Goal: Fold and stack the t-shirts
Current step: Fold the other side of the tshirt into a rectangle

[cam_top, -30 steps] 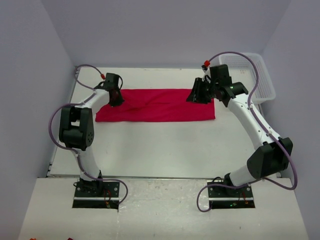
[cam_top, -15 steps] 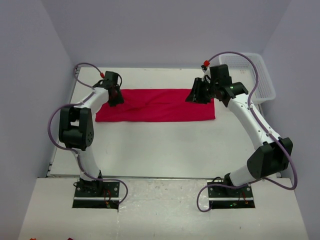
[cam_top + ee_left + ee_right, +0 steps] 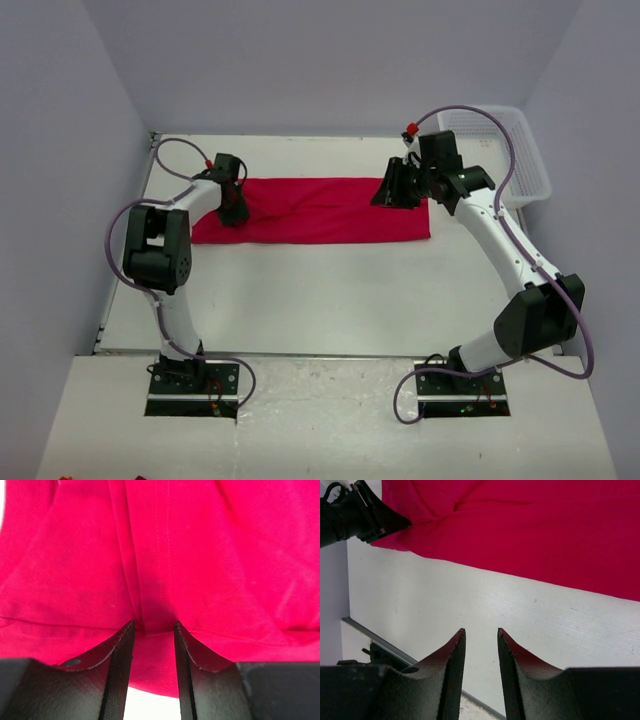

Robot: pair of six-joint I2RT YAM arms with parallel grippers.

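One red t-shirt [image 3: 320,212] lies folded into a long flat band across the far half of the table. My left gripper [image 3: 233,210] is down on its left end. In the left wrist view the jaws stand a little apart, tips [image 3: 154,625] pressed into the cloth [image 3: 200,555], with a raised crease running between them. My right gripper [image 3: 392,195] hovers over the shirt's right end. In the right wrist view it [image 3: 481,630] is open and empty above bare table, with the shirt [image 3: 545,525] beyond it.
A white mesh basket [image 3: 520,150] stands at the far right corner. The white table [image 3: 320,300] stretches between the shirt and the arm bases. The left arm's gripper [image 3: 355,515] shows at the top left of the right wrist view. The table's metal-edged side [image 3: 380,640] is near.
My left gripper has slid a little toward the near edge along the shirt's left end, and its elbow has shifted right. The right gripper has barely moved.
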